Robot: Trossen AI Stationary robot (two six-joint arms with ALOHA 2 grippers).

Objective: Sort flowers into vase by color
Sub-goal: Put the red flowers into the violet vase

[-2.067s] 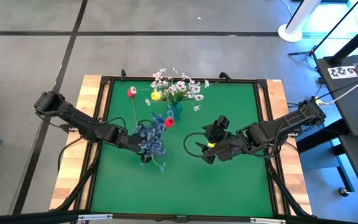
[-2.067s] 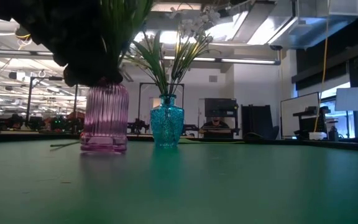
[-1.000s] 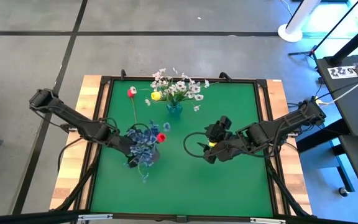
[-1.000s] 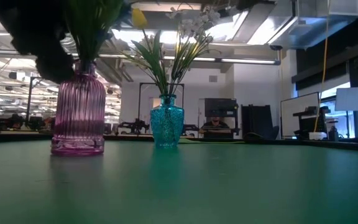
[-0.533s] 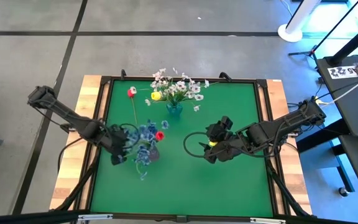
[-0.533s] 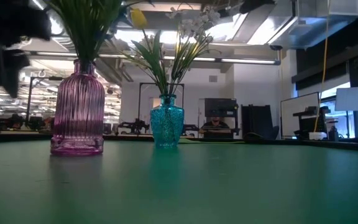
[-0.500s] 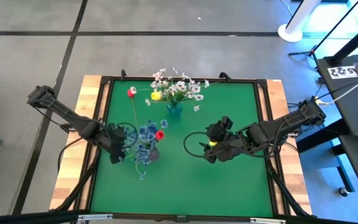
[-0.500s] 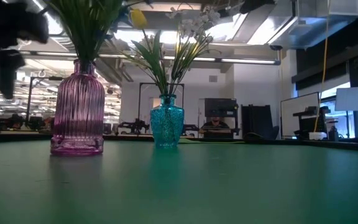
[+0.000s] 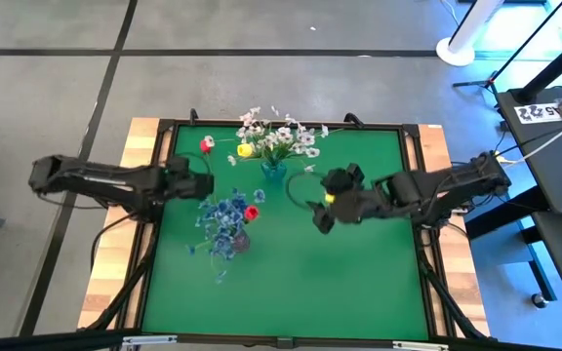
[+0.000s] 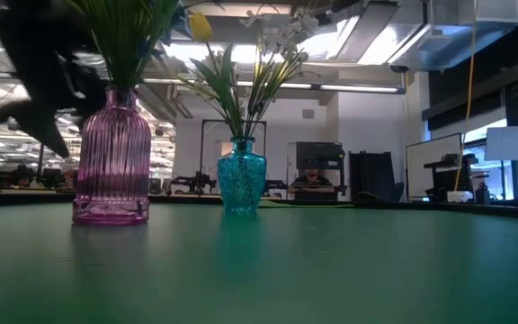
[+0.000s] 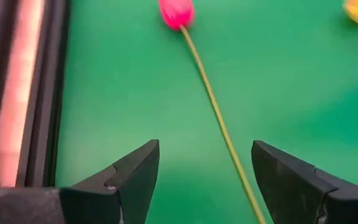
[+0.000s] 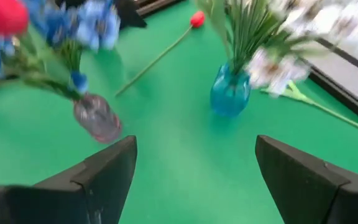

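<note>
The pink ribbed vase stands on the green mat and holds blue clusters and one red bud. Farther back, the blue vase holds white sprays, with a yellow bud beside them. A red tulip lies flat on the mat, and its stem runs between the fingers of my open left gripper without touching them. My right gripper is open and hovers right of both vases.
A white spray lies on the mat right of the blue vase, its stem pointing to the table's right. A black raised rim borders the mat near the left gripper. Bare mat spreads toward the near edge.
My left gripper has drawn away from the pink vase and swung toward the far edge, over the lying red tulip's stem. The pink vase has shifted a little toward the table's left. My right gripper has moved toward the far edge, nearer the blue vase.
</note>
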